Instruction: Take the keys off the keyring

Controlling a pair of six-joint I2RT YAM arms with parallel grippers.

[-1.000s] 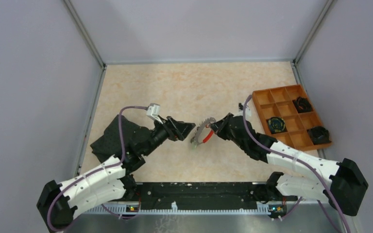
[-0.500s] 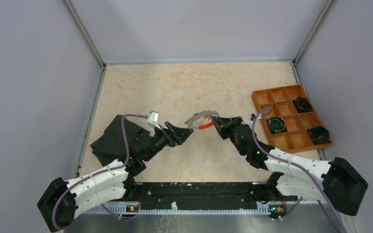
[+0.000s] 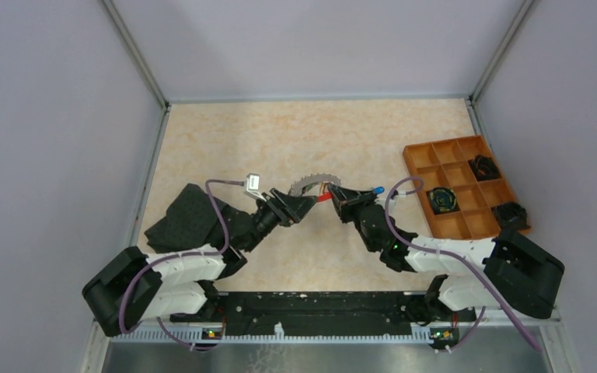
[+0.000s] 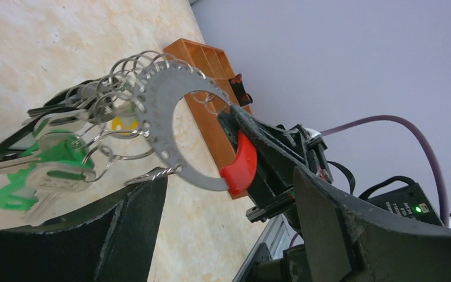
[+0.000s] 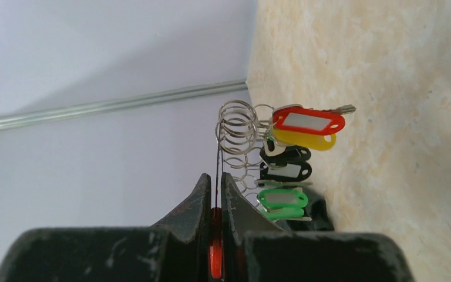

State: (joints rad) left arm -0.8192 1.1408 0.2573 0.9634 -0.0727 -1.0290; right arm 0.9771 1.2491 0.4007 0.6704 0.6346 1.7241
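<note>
**Open left gripper faces the key bunch; right gripper pinches the ring by its red sleeve**

On the left of the overhead view, my left gripper (image 3: 299,207) reaches toward the middle of the table (image 3: 225,140). Its jaws stand wide apart and hold nothing. In its wrist view the keyring (image 4: 155,111), a flat grey crescent pierced with holes, fills the gap in front of them.

The keys (image 4: 47,167) hang bunched on small wire loops (image 4: 126,64) at the ring's far arc. They lie to the left of the ring in that view, green heads lowest. I judge this the arm better placed to take a key: the bunch lies on its side of the ring, just beyond its left finger. I cannot tell whether that finger touches a loop.

Further right, the red sleeve (image 4: 241,167) marks the opposite arc. My right gripper (image 5: 216,179) is clamped there, jaws closed with the ring edge-on between them and its plane in line with the fingers.

The orange tray (image 3: 412,151) sits well apart, at the far right.
</note>
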